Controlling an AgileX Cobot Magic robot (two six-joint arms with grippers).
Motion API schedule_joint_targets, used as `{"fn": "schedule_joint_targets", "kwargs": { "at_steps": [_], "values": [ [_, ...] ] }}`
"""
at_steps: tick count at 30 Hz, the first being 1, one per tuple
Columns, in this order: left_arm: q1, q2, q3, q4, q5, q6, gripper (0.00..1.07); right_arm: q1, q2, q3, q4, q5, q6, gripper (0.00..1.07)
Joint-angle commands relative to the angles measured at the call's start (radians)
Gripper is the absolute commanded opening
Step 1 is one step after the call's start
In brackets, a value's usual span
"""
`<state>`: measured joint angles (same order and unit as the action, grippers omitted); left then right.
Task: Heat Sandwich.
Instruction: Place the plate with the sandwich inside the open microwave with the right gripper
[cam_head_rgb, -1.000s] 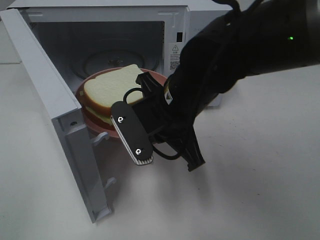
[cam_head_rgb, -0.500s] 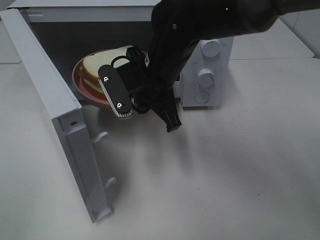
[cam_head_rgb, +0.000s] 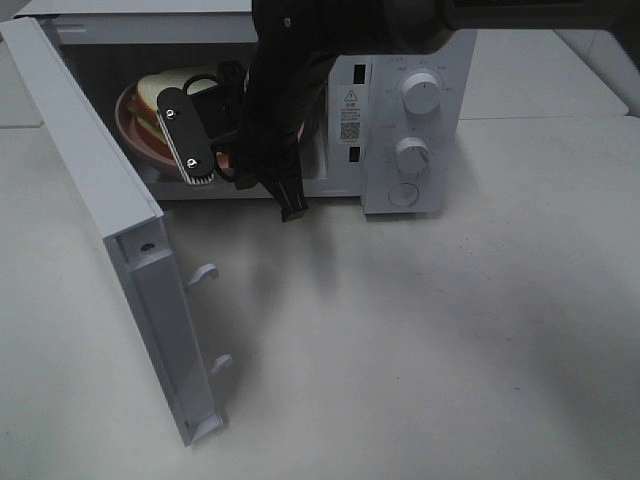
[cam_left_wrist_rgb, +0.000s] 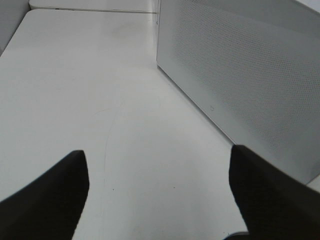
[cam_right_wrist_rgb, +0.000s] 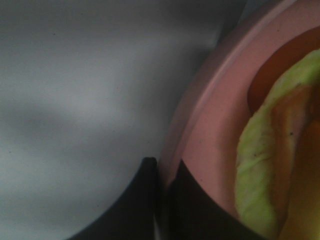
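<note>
The sandwich (cam_head_rgb: 165, 88), white bread with a tan crust, lies on a round pink plate (cam_head_rgb: 127, 118) inside the open microwave (cam_head_rgb: 410, 120). My right gripper (cam_head_rgb: 232, 150) reaches into the cavity and is shut on the plate's near rim. In the right wrist view its dark fingertips (cam_right_wrist_rgb: 150, 200) pinch the pink plate rim (cam_right_wrist_rgb: 210, 145), with the pale green filling of the sandwich (cam_right_wrist_rgb: 260, 165) beside them. My left gripper (cam_left_wrist_rgb: 157, 155) is open and empty, low over the white table; it does not show in the exterior view.
The microwave door (cam_head_rgb: 110, 230) stands swung open toward the front left, with two latch hooks (cam_head_rgb: 205, 272) on its edge. Two control knobs (cam_head_rgb: 418, 92) are on the right panel. A white perforated microwave panel (cam_left_wrist_rgb: 240, 75) stands beside the left gripper.
My right arm has moved back and to the left, carrying the plate and sandwich from in front of the opening into the microwave cavity.
</note>
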<state>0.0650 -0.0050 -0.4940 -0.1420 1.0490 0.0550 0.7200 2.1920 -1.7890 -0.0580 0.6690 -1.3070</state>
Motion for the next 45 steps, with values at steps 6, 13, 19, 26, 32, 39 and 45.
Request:
{"fn": "schedule_joint_targets", "kwargs": {
  "at_steps": [6, 13, 19, 26, 32, 39, 45],
  "values": [
    [-0.004, -0.021, 0.003, -0.003, -0.016, -0.001, 0.72, -0.022, 0.1, -0.166, -0.002, 0.022, -0.019, 0.0],
    [-0.004, -0.021, 0.003, -0.003, -0.016, -0.001, 0.72, -0.045, 0.151, -0.238, 0.025, 0.023, -0.027, 0.0],
    [-0.004, -0.021, 0.003, -0.002, -0.016, -0.001, 0.72, -0.057, 0.192, -0.276, 0.026, -0.004, -0.026, 0.0],
    [-0.004, -0.021, 0.003, -0.001, -0.016, -0.001, 0.72, -0.066, 0.224, -0.306, 0.048, -0.015, -0.022, 0.0],
    [-0.004, -0.021, 0.003, -0.001, -0.016, -0.001, 0.72, -0.077, 0.237, -0.307, 0.049, -0.034, -0.012, 0.0],
    [-0.004, -0.021, 0.003, -0.001, -0.016, -0.001, 0.72, -0.08, 0.24, -0.307, 0.049, -0.073, 0.038, 0.0],
    [-0.004, -0.021, 0.003, -0.001, -0.016, -0.001, 0.72, -0.08, 0.243, -0.307, 0.049, -0.084, 0.057, 0.0]
  ]
}}
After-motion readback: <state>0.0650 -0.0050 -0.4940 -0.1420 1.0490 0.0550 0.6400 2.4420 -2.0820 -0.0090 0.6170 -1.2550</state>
